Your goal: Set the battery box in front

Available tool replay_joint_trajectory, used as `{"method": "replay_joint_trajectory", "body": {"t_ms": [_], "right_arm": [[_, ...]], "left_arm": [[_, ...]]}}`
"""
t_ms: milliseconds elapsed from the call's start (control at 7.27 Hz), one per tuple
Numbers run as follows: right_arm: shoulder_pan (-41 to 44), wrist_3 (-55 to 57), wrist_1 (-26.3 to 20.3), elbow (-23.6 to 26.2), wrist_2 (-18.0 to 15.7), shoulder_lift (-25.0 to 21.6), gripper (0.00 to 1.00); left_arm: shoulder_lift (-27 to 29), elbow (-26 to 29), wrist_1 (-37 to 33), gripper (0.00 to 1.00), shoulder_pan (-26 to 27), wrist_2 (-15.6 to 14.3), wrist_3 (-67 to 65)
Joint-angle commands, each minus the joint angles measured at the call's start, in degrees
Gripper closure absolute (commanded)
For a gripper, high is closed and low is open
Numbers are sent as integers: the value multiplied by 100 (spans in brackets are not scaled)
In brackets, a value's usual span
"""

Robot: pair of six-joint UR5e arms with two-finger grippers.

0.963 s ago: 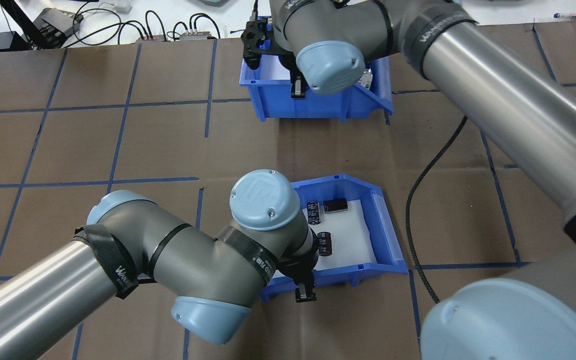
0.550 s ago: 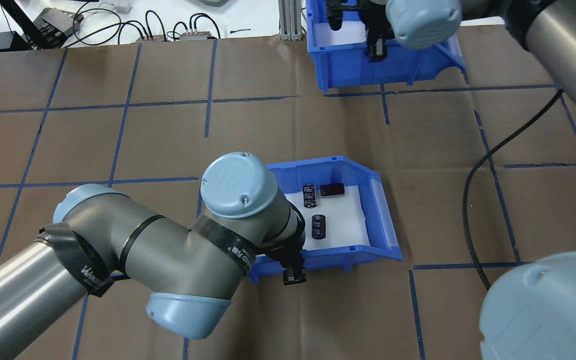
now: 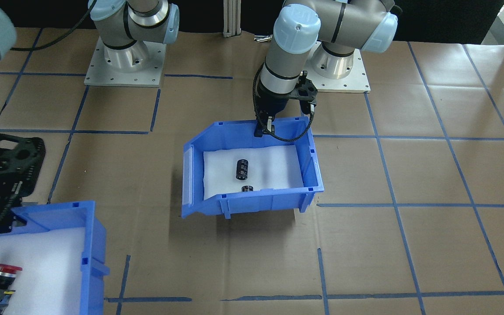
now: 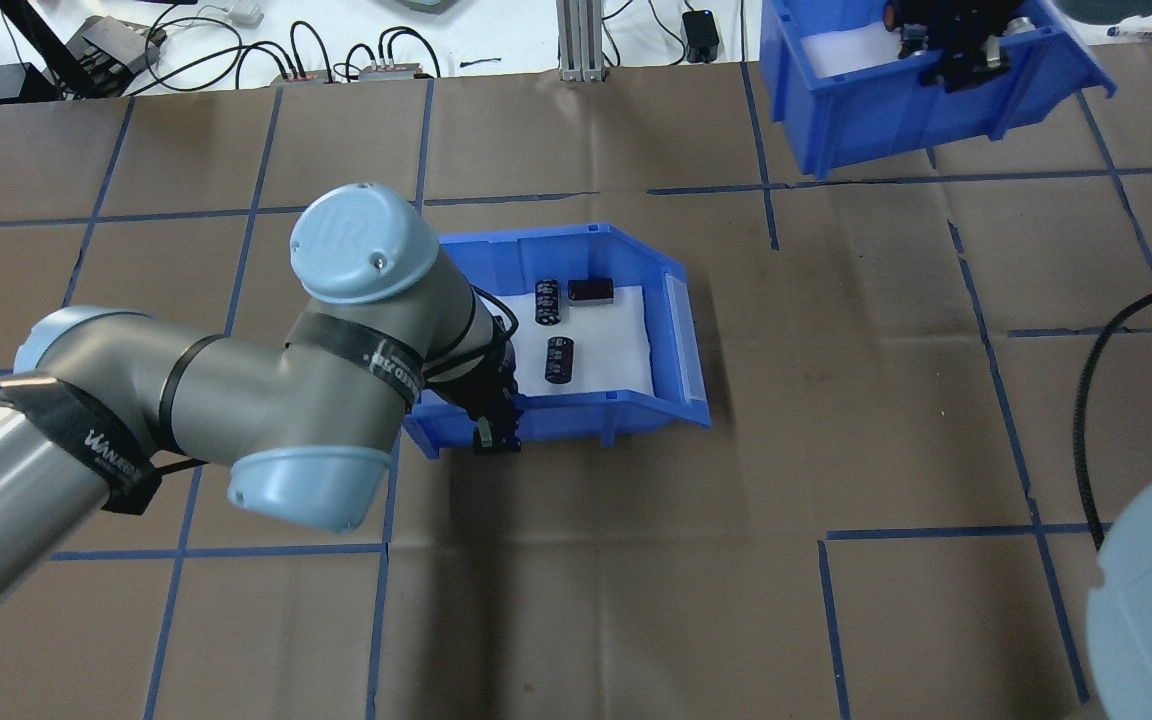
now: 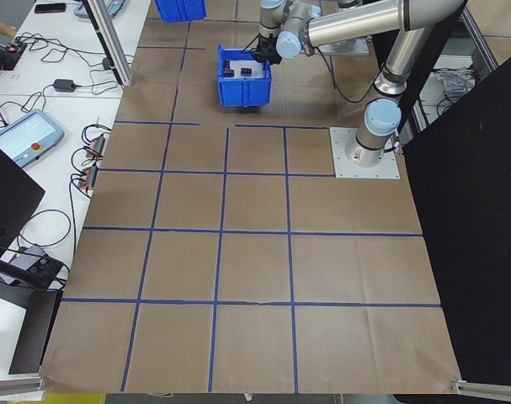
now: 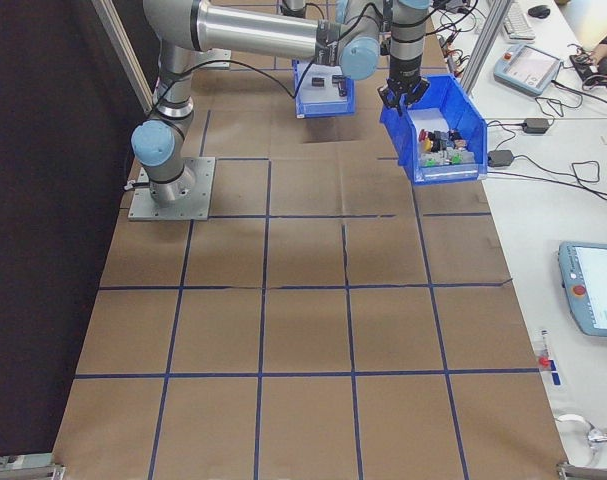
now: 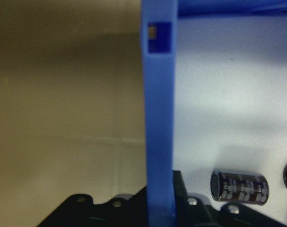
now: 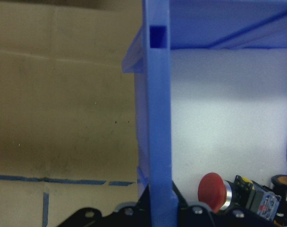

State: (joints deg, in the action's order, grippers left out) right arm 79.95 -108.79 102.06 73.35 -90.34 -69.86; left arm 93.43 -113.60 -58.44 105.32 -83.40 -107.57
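Overhead exterior shows left gripper (image 4: 497, 437) clamped on battery box (image 4: 576, 428) wall; right gripper (image 4: 963, 62) pinching switch bin (image 4: 856, 120) wall.

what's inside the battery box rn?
The battery box holds white foam lining and three small black cylindrical cells, seen overhead. The left end effector grips its near wall; the left arm covers the bin's left part, so anything there is unseen.

Two blue bins show in the overhead view: the battery box (image 4: 671, 330) at centre and a second bin (image 4: 836, 110) at upper right. Three black cells (image 4: 560, 358) lie in the battery box (two near its upper wall). Two robot arms (image 4: 186, 410) are present.
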Motion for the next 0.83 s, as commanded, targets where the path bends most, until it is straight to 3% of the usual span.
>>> {"method": "replay_joint_trajectory", "body": {"t_ms": [0,275,413,688], "right_arm": [[-767,-721,-222,378,305,-315,100],[-972,-583,5,1570,438,-1130,100],[-972,-303,407,2264,430,-1561,100],[-972,24,1338,3583,430,-2239,100]], "left_arm": [[988,1018,8,100,-258,-300,368],[1842,1951,26,99,-171,-134,272],[2072,2217,35,99,-152,259,220],[2424,2525,166,93,-152,350,228]]}}
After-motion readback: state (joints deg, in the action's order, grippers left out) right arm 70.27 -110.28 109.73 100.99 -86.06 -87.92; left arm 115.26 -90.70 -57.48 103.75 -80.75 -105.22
